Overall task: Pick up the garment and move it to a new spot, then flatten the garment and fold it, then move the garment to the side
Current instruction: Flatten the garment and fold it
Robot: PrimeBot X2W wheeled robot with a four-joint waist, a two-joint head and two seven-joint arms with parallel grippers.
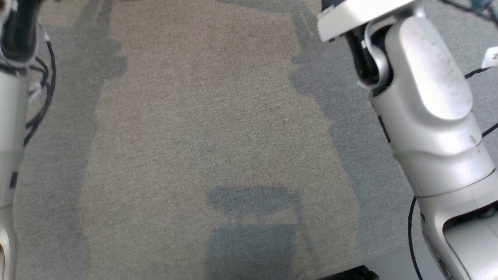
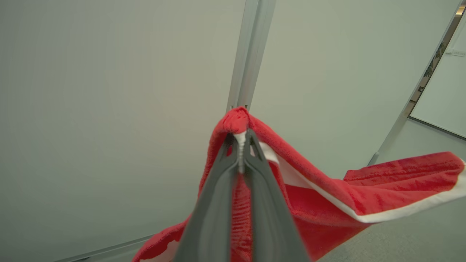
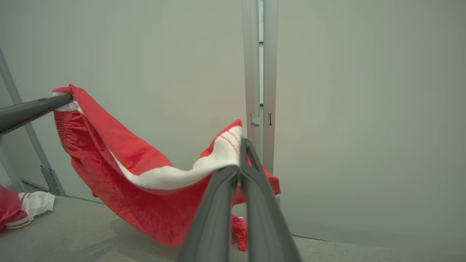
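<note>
The garment (image 2: 364, 196) is red terry cloth with a white band. It hangs in the air, stretched between my two grippers above the grey surface. In the left wrist view my left gripper (image 2: 240, 140) is shut on a bunched red corner, and the cloth trails away to the right. My right gripper (image 3: 241, 160) is shut on the garment's (image 3: 120, 153) white striped band. In that same view the left gripper's dark finger (image 3: 36, 107) pinches the far corner at the left. The cloth sags between the two holds.
The grey woven tabletop (image 1: 218, 136) spreads below, with my pale forearms at its left (image 1: 11, 116) and right (image 1: 428, 97). A pale wall with a metal post (image 3: 256, 72) stands behind. A red and white bundle of cloth (image 3: 22, 209) lies on the surface at lower left.
</note>
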